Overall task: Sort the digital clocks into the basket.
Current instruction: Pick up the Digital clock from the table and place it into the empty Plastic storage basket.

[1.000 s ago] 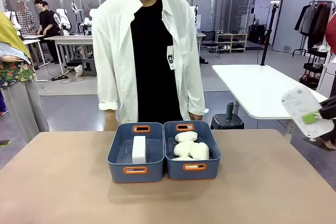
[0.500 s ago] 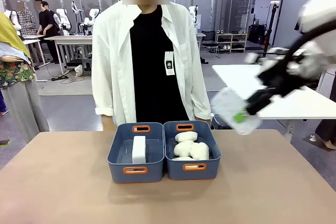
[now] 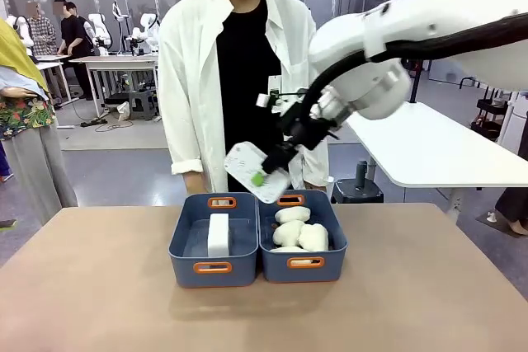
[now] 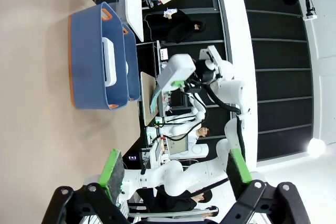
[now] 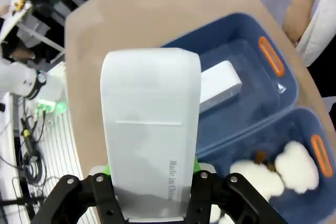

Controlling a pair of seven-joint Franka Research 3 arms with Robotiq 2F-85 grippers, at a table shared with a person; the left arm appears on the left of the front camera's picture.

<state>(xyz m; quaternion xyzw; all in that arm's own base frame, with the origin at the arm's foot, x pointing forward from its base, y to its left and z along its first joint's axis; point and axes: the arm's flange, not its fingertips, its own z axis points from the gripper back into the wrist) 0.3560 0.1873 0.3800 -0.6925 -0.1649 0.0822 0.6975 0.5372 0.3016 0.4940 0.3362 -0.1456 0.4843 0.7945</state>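
Tan tabletop (image 3: 99, 286) carries two bins. My right gripper (image 3: 262, 172) clamps one digital clock (image 3: 257, 172) above the left basket (image 3: 213, 274), where the second clock (image 3: 218, 234) rests. Rigid, smooth, likely light: grip its flat faces. Left gripper (image 4: 172, 170) stands open.

one white clock (image 3: 218, 235) on edge inside left blue-grey basket (image 3: 214, 267), second white clock (image 3: 256, 171) tilted in the air above both baskets' far rims, pinched by right gripper (image 3: 261, 177)
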